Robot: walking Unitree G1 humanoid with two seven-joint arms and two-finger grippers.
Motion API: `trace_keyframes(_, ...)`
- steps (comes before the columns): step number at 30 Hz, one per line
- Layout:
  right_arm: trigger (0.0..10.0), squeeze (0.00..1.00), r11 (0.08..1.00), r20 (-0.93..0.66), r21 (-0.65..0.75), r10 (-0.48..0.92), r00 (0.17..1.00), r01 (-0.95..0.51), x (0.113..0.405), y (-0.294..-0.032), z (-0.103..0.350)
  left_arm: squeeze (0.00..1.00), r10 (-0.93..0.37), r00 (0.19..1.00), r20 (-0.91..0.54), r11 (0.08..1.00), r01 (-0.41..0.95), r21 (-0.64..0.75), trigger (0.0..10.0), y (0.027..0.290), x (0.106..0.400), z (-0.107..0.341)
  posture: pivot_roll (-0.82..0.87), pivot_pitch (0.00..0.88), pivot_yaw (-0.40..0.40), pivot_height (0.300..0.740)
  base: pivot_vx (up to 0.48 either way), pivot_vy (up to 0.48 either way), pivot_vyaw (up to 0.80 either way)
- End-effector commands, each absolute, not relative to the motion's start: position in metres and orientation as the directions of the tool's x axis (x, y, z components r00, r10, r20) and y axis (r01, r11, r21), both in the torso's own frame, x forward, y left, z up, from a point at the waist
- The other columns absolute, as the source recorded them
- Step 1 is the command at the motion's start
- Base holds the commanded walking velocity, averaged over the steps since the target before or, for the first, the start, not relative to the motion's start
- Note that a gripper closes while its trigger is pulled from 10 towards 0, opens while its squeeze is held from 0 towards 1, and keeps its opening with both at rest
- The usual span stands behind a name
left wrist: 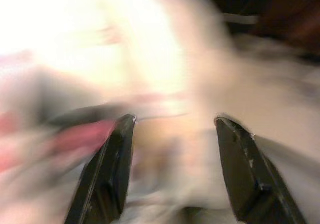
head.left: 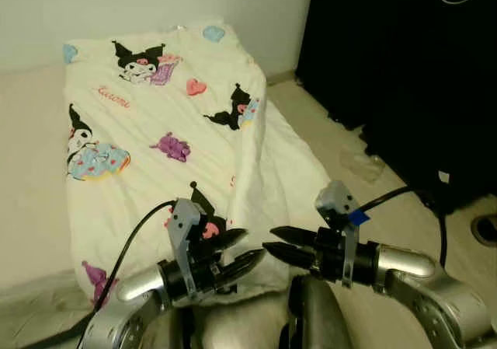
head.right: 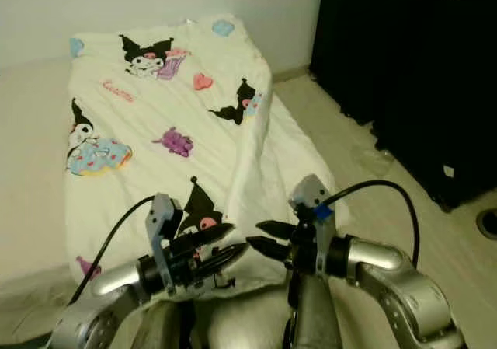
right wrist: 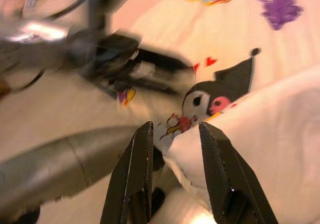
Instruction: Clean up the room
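A cream blanket [head.left: 178, 155] printed with black-eared cartoon characters, hearts and purple shapes lay spread on a pale bed [head.left: 388, 201], running from the white wall [head.left: 155, 7] at the far end down to the robot's arms. Its right edge was folded over in a long ridge, and its near edge bunched just under the two grippers.

The left gripper [head.left: 242, 249] reached forward and inward from a bent silver arm, its black fingers pointing toward the right one, low over the blanket's near edge beside a printed character with a pink spot. In the left wrist view its fingers [left wrist: 107, 169] stood apart with blurred pale cloth between them, gripping nothing.

The right gripper [head.left: 273, 240] came in from the opposite side, forearm nearly level, fingers aimed at the left gripper so that the tips were near each other but apart. In the right wrist view its fingers [right wrist: 137, 169] stood narrowly spread above a fold of the blanket, and whether they touched the cloth could not be told.

To the right stood a dark cabinet [head.left: 404, 69].
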State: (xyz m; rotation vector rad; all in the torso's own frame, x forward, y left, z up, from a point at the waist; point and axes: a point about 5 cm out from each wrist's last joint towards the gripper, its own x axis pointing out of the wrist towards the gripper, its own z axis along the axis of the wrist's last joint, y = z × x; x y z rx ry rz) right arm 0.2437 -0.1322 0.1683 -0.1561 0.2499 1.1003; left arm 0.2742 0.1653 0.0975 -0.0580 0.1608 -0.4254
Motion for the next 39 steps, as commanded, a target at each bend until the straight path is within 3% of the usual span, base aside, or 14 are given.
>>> trace_keyframes(1,10.0,0.0,0.467,-0.318,-0.013,0.836,0.446,-0.884,0.246,-0.134,0.158,0.0,-0.233,0.956,-0.176,0.972,0.235,-0.011,10.0,0.192,0.276,0.092,-0.08,0.24,0.014,0.583,0.0,0.0,0.0)
trace_keyframes(3,10.0,0.0,0.47,-0.311,-0.011,0.837,0.449,-0.883,0.246,-0.134,0.158,0.0,-0.192,0.964,-0.182,0.981,0.195,0.0,10.0,0.197,0.277,0.092,-0.08,0.24,0.014,0.583,0.0,0.0,0.0)
trace_keyframes(5,10.0,0.0,0.537,-0.356,-0.071,0.774,0.524,-0.841,0.256,-0.139,0.15,0.0,0.001,0.986,-0.168,0.997,0.011,0.07,10.0,0.222,0.279,0.094,-0.08,0.24,0.014,0.583,0.0,0.0,0.0)
trace_keyframes(9,10.0,0.0,0.633,-0.339,-0.144,0.69,0.639,-0.76,0.274,-0.146,0.147,0.0,0.169,0.976,-0.134,0.98,-0.152,0.13,10.0,0.248,0.276,0.099,-0.07,0.24,0.005,0.583,0.0,0.0,0.0)
trace_keyframes(12,10.0,0.0,0.657,-0.326,-0.153,0.672,0.665,-0.738,0.278,-0.147,0.148,0.0,0.184,0.975,-0.127,0.977,-0.167,0.133,10.0,0.251,0.275,0.099,-0.07,0.24,0.005,0.583,0.0,0.0,0.0)
trace_keyframes(14,10.0,0.0,0.716,-0.313,-0.239,0.583,0.75,-0.656,0.303,-0.15,0.145,0.0,0.21,0.97,-0.125,0.97,-0.191,0.152,10.0,0.257,0.271,0.096,-0.08,0.243,0.019,0.583,0.0,0.0,0.0)
trace_keyframes(17,10.0,0.0,0.723,-0.306,-0.31,0.539,0.785,-0.617,0.326,-0.15,0.145,0.0,0.234,0.965,-0.121,0.962,-0.212,0.173,10.0,0.26,0.267,0.093,-0.09,0.245,0.024,0.583,0.0,0.0,0.0)
trace_keyframes(21,10.0,0.0,0.709,-0.295,-0.334,0.547,0.783,-0.621,0.342,-0.146,0.149,0.0,0.218,0.97,-0.11,0.965,-0.197,0.175,10.0,0.257,0.264,0.093,-0.08,0.246,0.01,0.583,0.0,0.0,0.0)
trace_keyframes(25,10.0,0.0,0.588,-0.229,-0.206,0.749,0.622,-0.783,0.333,-0.121,0.161,0.0,-0.081,0.973,-0.216,0.993,0.098,0.068,10.0,0.207,0.26,0.076,-0.04,0.238,-0.042,0.583,0.0,0.0,0.0)
trace_keyframes(28,10.0,0.0,0.622,-0.18,-0.185,0.74,0.648,-0.761,0.332,-0.119,0.164,0.0,-0.15,0.953,-0.262,0.984,0.169,0.053,10.0,0.194,0.258,0.066,-0.04,0.241,-0.045,0.583,0.0,0.0,0.0)
trace_keyframes(29,10.0,0.0,0.798,-0.042,-0.159,0.583,0.811,-0.582,0.348,-0.131,0.176,0.0,-0.208,0.929,-0.306,0.973,0.228,0.031,10.0,0.176,0.26,0.052,-0.05,0.243,-0.028,0.583,0.0,0.0,0.0)
trace_keyframes(30,10.0,0.0,0.798,-0.042,-0.159,0.583,0.811,-0.582,0.348,-0.131,0.176,0.0,-0.208,0.929,-0.306,0.973,0.228,0.031,10.0,0.176,0.26,0.052,-0.05,0.243,-0.028,0.583,0.0,0.0,0.0)
trace_keyframes(31,10.0,0.0,0.893,0.068,-0.126,0.442,0.894,-0.432,0.36,-0.146,0.188,0.0,-0.243,0.918,-0.313,0.963,0.266,0.033,10.0,0.163,0.265,0.045,-0.06,0.244,-0.022,0.583,0.0,0.0,0.0)
trace_keyframes(39,10.0,0.0,0.944,0.263,-0.047,0.328,0.907,-0.327,0.37,-0.17,0.234,0.0,-0.355,0.851,-0.387,0.922,0.386,0.004,10.0,0.127,0.278,0.031,-0.08,0.245,0.008,0.583,0.0,0.0,0.0)
